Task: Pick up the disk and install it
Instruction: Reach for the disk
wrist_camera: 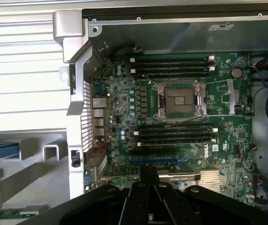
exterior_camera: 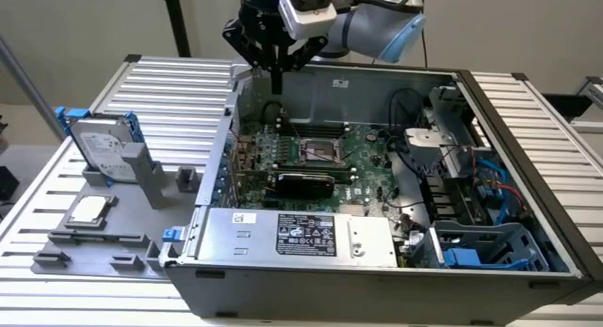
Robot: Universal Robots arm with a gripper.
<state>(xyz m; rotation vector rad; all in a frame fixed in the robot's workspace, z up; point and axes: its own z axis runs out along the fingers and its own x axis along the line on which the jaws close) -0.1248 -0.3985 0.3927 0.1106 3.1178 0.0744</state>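
Your exterior view looks down at an angle, from well back, on the open computer case (exterior_camera: 396,295) and surface (exterior_camera: 169,80). Your wrist view hangs nearer, straight above the motherboard (wrist_camera: 237,136), which both views share.

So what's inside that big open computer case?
A green motherboard with its processor socket, a grey power supply, a blue drive cage and cables. Whatever lies beneath the power supply is covered.

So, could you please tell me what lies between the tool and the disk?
In the exterior view, the computer case's side wall and a stretch of ribbed table top lie between tool and disk.
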